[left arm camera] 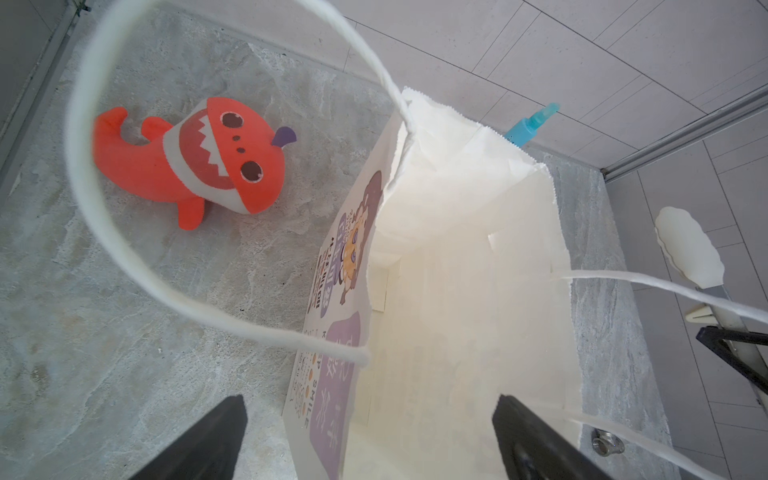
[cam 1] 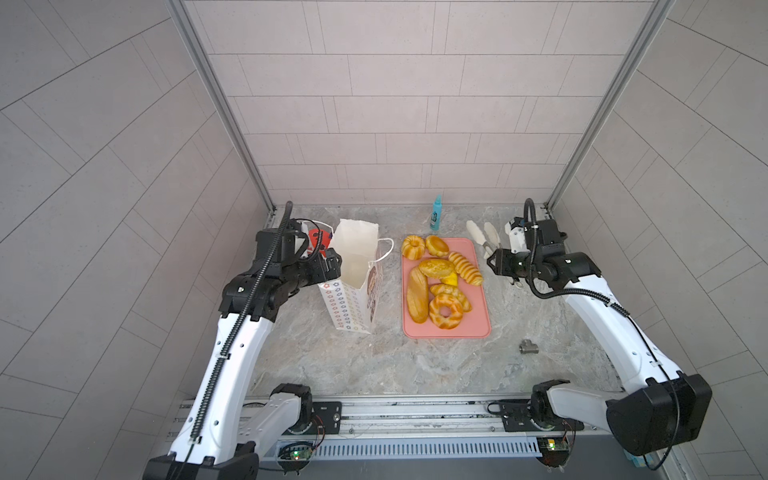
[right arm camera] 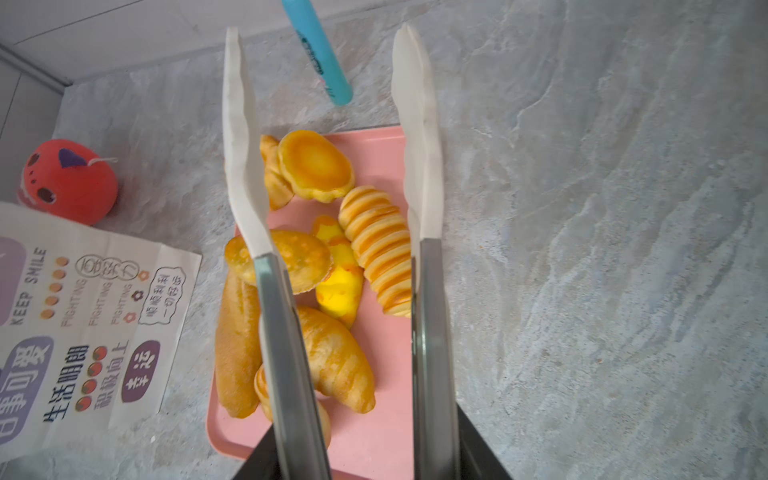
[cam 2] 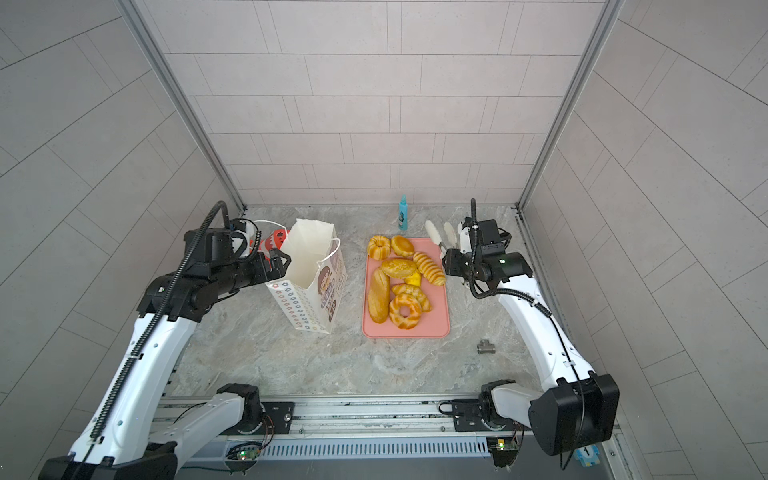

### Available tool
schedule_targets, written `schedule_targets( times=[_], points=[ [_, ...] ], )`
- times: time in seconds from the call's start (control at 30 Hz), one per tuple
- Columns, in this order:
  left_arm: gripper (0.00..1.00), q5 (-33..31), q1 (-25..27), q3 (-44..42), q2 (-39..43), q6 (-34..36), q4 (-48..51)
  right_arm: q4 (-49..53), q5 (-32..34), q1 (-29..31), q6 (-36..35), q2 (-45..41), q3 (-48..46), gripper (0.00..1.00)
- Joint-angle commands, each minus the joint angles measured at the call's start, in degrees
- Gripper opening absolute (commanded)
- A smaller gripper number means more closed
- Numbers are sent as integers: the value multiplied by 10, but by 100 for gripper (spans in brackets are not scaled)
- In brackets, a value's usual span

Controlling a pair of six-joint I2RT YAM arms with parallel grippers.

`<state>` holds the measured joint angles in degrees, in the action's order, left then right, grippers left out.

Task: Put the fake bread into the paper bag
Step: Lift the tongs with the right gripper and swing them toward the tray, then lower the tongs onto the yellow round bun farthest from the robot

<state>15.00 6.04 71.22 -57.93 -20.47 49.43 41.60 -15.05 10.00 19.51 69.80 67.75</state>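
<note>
The left gripper (cam 1: pixel 331 266) has its fingers (left arm camera: pixel 208 440) spread fully apart and holds nothing. The rim of one printed wall of the bag lies between them; whether either finger touches the paper cannot be told. Just beyond this gripper, toward the back wall, a red-orange shark toy (left arm camera: pixel 199 162) lies on the table (cam 1: pixel 415 374).

The paper bag (cam 1: pixel 353 299) stands upright right beside the left gripper. Its long axis is vertical and its mouth opens upward. The cartoon-girl face is turned toward the right gripper, and the flowered narrow side faces the robot's base. Print on the bag (right arm camera: pixel 83 311) reads "KEEP SMILE", "FIGHTING" three times over, and "生活明朗".

The fake bread (cam 1: pixel 436 268) lies on a pink tray (cam 1: pixel 473 324), between the bag and the right gripper. The long loaf (cam 1: pixel 417 300) runs parallel to the tray's long side, from near the base toward the back wall. The striped roll (cam 1: pixel 465 268) lies slantwise at the tray edge nearest the right gripper. The braided ring (cam 1: pixel 445 311) lies flat.

A blue bottle (cam 1: pixel 435 214) stands upright beyond the tray; its label is too small to read.

The right gripper (cam 1: pixel 494 262) is clamped on the metal handles of tongs (right arm camera: pixel 245 166). Their white tips stand apart and empty, pointing away from the gripper by the tray's back right corner. A metal fitting (cam 1: pixel 528 346) lies nearer the base than this gripper.
</note>
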Motion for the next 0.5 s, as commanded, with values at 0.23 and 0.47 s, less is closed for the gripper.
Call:
schedule_targets(
  times=[0.23, 0.47],
  points=[
    [92, -8, -6, 17, -22, 16, 8, 24, -49, 35, 22, -25, -9, 50],
    [80, -5, -5, 15, -48, 15, -17, 28, -67, 36, 35, -26, -32, 52]
  ],
)
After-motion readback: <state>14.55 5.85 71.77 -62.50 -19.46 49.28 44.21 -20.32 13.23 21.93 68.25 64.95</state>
